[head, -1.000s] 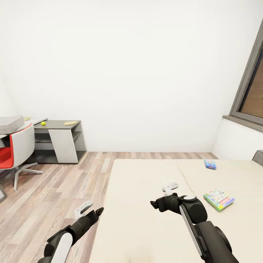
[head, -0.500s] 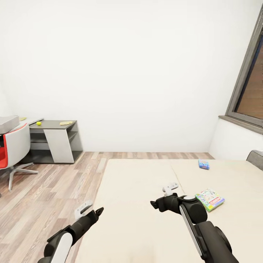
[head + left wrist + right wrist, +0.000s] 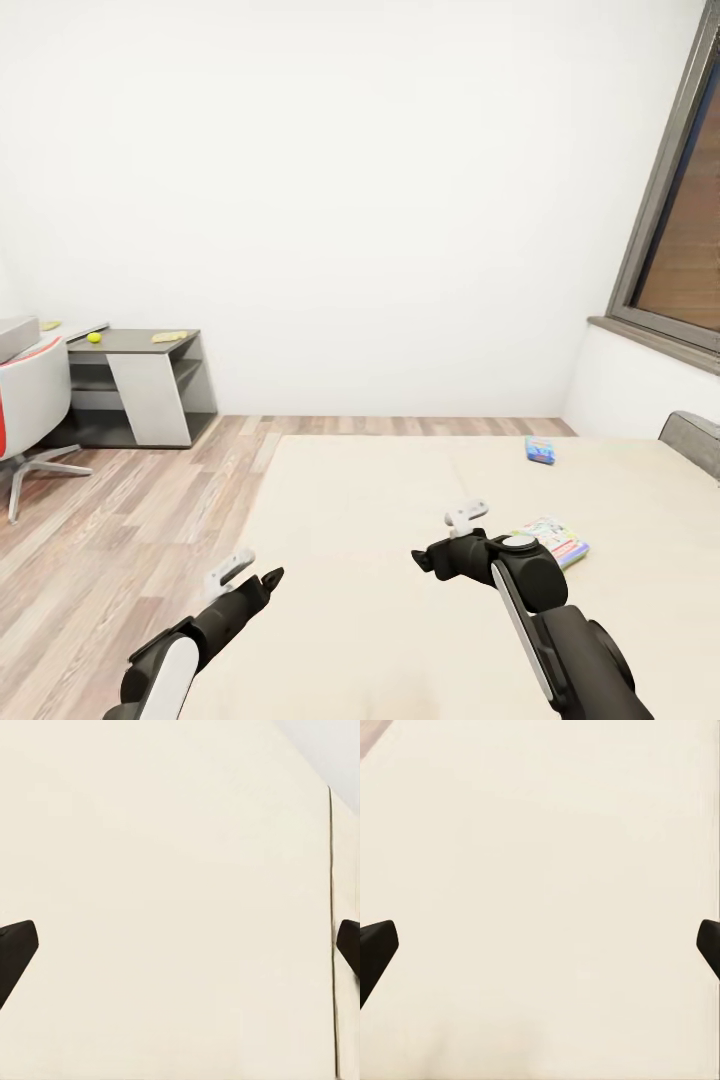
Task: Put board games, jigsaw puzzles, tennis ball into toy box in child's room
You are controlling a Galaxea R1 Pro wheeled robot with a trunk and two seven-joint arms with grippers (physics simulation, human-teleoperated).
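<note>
Two board games on beige bed (image 3: 400,520): green-edged box (image 3: 556,540) partly behind right arm, small light-blue one (image 3: 540,450) farther back. Yellow-green tennis ball (image 3: 94,337) on table (image 3: 140,345), probably. Left gripper (image 3: 180,945) and right gripper (image 3: 540,945) spread wide, empty.

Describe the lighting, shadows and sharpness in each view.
Head view: flat, even light, hardly any shadows, wall nearly blown out white, Monopoly box print too small to read. Both wrist views: sharp dark fingertips against featureless cream bed, no glare.
</note>
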